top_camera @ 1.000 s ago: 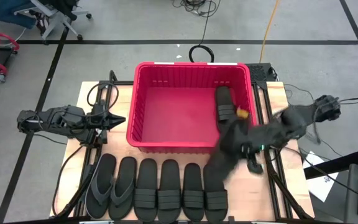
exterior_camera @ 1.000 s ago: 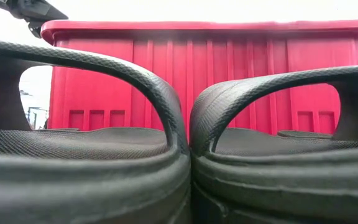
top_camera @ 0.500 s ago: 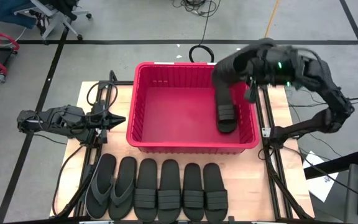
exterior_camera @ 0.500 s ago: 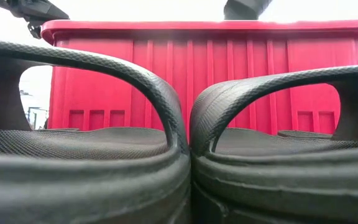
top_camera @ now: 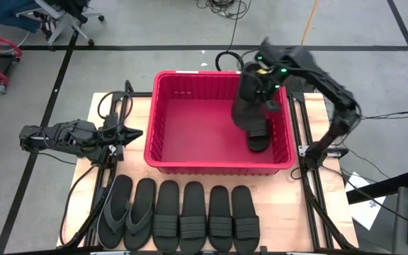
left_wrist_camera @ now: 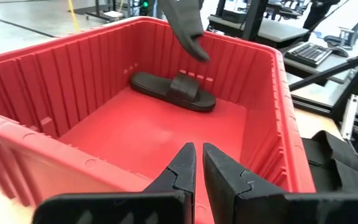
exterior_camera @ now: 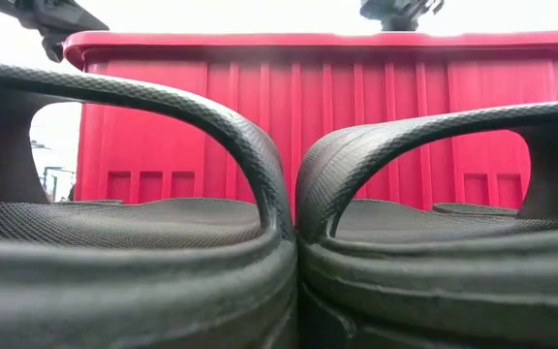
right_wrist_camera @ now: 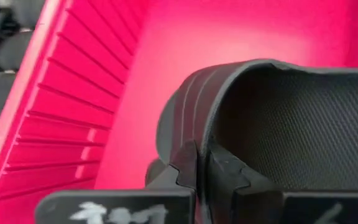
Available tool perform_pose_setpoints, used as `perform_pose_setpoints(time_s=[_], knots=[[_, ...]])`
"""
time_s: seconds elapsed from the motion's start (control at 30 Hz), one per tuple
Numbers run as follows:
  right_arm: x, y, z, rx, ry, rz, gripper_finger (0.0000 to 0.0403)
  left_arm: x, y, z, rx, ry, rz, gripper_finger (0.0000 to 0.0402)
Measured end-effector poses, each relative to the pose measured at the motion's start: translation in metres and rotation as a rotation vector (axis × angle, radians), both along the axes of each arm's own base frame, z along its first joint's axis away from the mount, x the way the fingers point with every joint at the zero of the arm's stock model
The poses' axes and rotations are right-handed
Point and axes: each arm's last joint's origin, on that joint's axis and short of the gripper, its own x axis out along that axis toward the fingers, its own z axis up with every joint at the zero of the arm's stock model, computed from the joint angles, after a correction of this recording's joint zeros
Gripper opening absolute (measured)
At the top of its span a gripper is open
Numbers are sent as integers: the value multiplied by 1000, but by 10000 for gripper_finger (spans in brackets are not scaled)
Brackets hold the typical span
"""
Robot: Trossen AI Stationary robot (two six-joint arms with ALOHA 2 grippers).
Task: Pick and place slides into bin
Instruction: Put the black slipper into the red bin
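Lying in a row well below the right gripper (top_camera: 255,91), six sandals (top_camera: 179,214) wait. That gripper's jaws are clamped on a band-strap slide (top_camera: 245,105), hanging over the red bin (top_camera: 163,120); another slide (top_camera: 258,133) rests just beneath. Foam looks light and bendy, so the strap edge suits gripping. Left gripper (left_wrist_camera: 197,158), nearly closed and empty, idles beside the bin.
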Motion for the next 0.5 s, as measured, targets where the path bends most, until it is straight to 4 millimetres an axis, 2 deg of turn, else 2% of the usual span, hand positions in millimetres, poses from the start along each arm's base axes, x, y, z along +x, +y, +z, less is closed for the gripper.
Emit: perform_pose_setpoints(time_s=[0.1, 0.23, 0.5], knots=[[21, -9, -22, 99, -3, 59, 4, 0, 0, 0, 5, -1, 16, 26], [40, -10, -51, 187, 39, 120, 4, 0, 0, 0, 5, 1, 17, 26], [57, -14, -117, 260, 116, 139, 4, 0, 0, 0, 3, 2, 17, 26]])
